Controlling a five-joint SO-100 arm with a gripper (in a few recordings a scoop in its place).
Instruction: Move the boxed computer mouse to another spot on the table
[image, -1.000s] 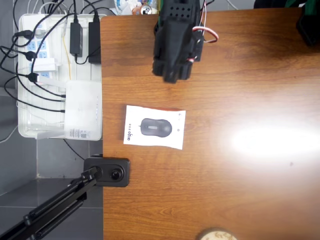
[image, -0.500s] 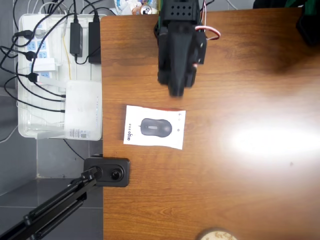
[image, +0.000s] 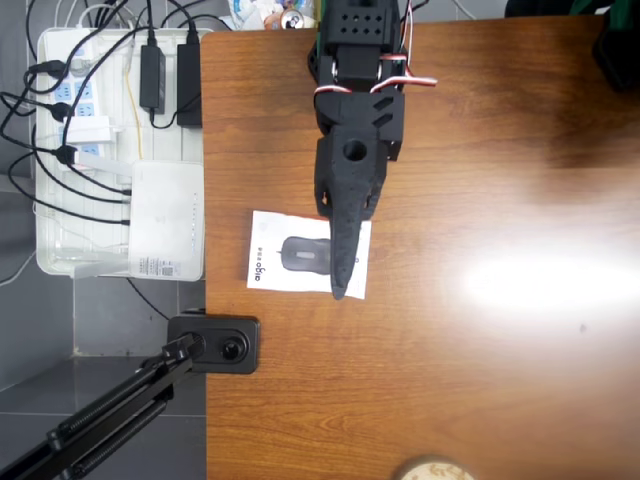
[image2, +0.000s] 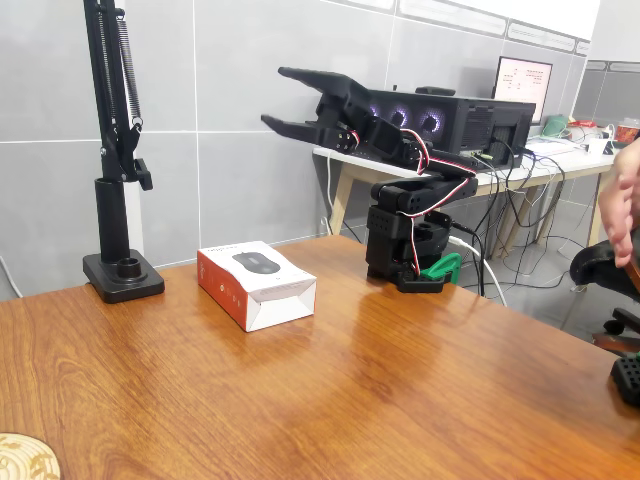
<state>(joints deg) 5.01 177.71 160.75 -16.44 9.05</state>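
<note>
Glossy wood-grain table (image2: 400, 390); boxed computer mouse (image2: 256, 284) resting; end effector (image2: 272, 98) parted, empty, above.

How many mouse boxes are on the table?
1. The boxed computer mouse lies flat on the table near its left edge in the overhead view, under the raised open gripper. No other one is visible.

From my fixed view, the gripper (image2: 275, 98) hangs high with its jaws parted, well above the boxed computer mouse (image2: 256, 284), roughly at its twelve o'clock. I see the box lying flat on the table (image2: 400, 400), with a black clamp stand (image2: 120, 160) at its nine o'clock.
</note>
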